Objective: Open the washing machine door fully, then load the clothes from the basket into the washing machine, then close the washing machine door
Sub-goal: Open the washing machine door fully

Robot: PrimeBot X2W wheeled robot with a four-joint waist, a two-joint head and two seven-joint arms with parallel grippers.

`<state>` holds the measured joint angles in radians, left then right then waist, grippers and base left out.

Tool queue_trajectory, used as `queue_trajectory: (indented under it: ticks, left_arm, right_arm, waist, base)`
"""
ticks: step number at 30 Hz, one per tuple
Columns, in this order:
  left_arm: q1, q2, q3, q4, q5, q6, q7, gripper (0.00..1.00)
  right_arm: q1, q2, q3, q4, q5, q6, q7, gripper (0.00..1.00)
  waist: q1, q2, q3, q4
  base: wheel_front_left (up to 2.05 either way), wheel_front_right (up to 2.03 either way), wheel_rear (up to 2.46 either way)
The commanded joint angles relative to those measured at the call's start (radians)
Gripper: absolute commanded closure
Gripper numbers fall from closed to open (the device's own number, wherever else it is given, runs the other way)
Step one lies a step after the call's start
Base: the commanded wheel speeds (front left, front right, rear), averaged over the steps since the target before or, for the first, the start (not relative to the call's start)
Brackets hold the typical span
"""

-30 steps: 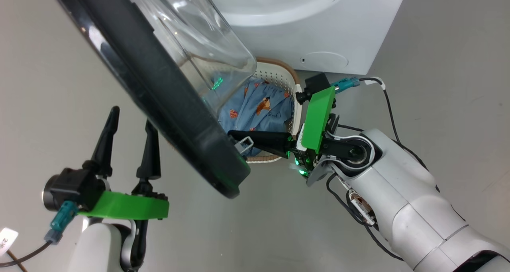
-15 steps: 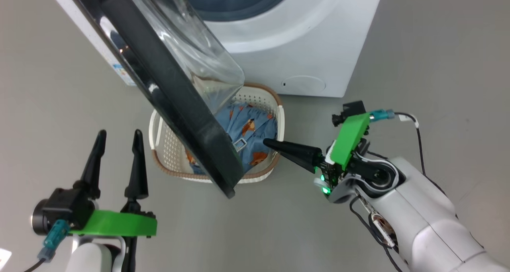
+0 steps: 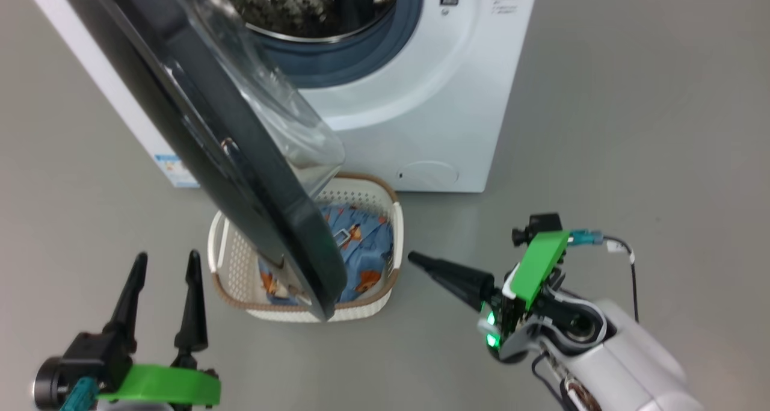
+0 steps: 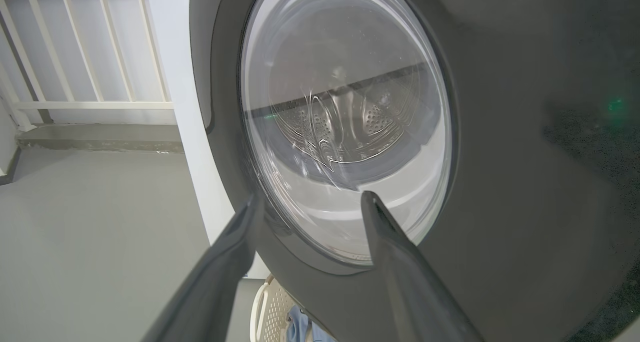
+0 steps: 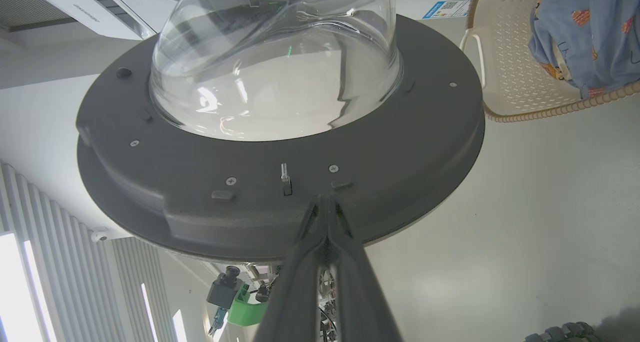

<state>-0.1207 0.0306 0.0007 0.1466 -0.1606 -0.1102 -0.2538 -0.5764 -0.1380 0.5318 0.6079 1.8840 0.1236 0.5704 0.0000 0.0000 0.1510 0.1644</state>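
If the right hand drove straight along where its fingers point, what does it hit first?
Probably the washing machine door: in the wrist view the shut right hand aims at its grey inner rim, just beside the latch hook. Depth is unclear; the basket sits off that line.

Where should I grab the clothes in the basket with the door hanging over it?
Take the bunched blue fabric of the clothes showing at the right side of the basket, coming down from the right. The washing machine door overhangs the basket's left half, so that side looks blocked. The right end effector sits nearest but is shut; it would need opening first.
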Motion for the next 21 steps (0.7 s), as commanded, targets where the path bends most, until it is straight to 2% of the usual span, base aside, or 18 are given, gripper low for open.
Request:
queue_trajectory:
  ticks: [1,9,14,16,17,18,19,20,21]
  left_arm:
    - [0.009,0.02,0.044,-0.022,0.008,-0.007,-0.008,0.0]
    - [0.052,0.02,0.066,-0.024,0.004,-0.003,-0.008,0.0]
    - [0.077,0.02,0.075,-0.029,0.0,-0.001,-0.008,0.0]
    - [0.085,0.02,0.079,-0.031,-0.001,0.0,-0.008,0.0]
    - [0.089,0.02,0.081,-0.033,-0.005,0.001,-0.008,0.0]
    - [0.092,0.02,0.084,-0.034,-0.008,0.002,-0.008,0.0]
    - [0.096,0.02,0.085,-0.034,-0.009,0.002,-0.008,0.0]
    - [0.099,0.02,0.086,-0.034,-0.009,0.002,-0.008,0.0]
    - [0.102,0.02,0.086,-0.035,-0.009,0.003,-0.008,0.0]
  right_arm:
    - [0.033,0.018,0.002,-0.036,0.014,0.007,0.0,1.0]
    - [0.115,0.009,-0.048,-0.092,0.021,0.007,-0.032,1.0]
    - [0.162,0.003,-0.112,-0.148,0.006,0.007,-0.103,1.0]
    - [0.179,-0.004,-0.133,-0.171,-0.019,0.007,-0.141,0.8]
    - [0.188,-0.008,-0.138,-0.187,-0.032,0.007,-0.15,0.75]
    - [0.198,-0.011,-0.146,-0.201,-0.043,0.007,-0.163,0.64]
    - [0.206,-0.015,-0.152,-0.213,-0.058,0.007,-0.177,0.48]
    - [0.214,-0.019,-0.158,-0.225,-0.072,0.007,-0.19,0.08]
    - [0.221,-0.024,-0.166,-0.236,-0.088,0.007,-0.207,0.0]
  waist:
    - [0.0,0.0,-0.048,-0.043]
    - [0.0,0.0,-0.086,-0.082]
    - [0.0,0.0,-0.103,-0.106]
    - [0.0,0.0,-0.108,-0.112]
    - [0.0,0.0,-0.109,-0.116]
    - [0.0,0.0,-0.111,-0.119]
    - [0.0,0.0,-0.113,-0.122]
    - [0.0,0.0,-0.115,-0.125]
    - [0.0,0.0,-0.117,-0.128]
  base:
    - [0.0,0.0,0.0]
    - [0.0,0.0,0.0]
    - [0.0,0.0,0.0]
    - [0.0,0.0,0.0]
    - [0.0,0.0,0.0]
    - [0.0,0.0,0.0]
    - [0.0,0.0,0.0]
    - [0.0,0.0,0.0]
    - [0.0,0.0,0.0]
